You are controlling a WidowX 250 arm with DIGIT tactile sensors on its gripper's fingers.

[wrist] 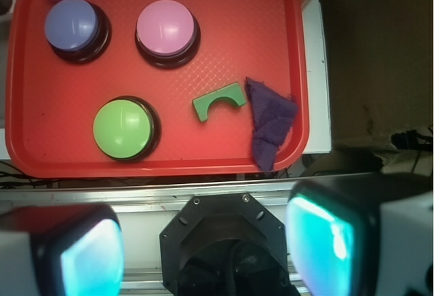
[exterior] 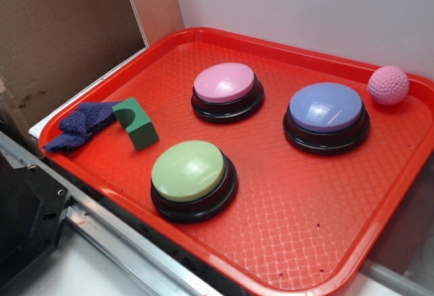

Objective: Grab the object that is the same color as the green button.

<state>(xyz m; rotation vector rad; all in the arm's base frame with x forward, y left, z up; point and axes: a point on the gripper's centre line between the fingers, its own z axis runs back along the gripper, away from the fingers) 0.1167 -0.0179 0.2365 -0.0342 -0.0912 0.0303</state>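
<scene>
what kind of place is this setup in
Likely a robot test bench, not a home: a red plastic tray holding three dome buttons such as the pale green one, a cardboard backdrop, and a metal rail along the edge.

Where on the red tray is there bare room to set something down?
Widest bare patch: the tray corner nearest the exterior camera, on the near side of the green button and blue button. Another strip runs behind the pink button. Crowded: the end where the green block touches the blue cloth.

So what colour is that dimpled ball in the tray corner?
Pink; the dimpled ball shows best in the exterior view.
</scene>
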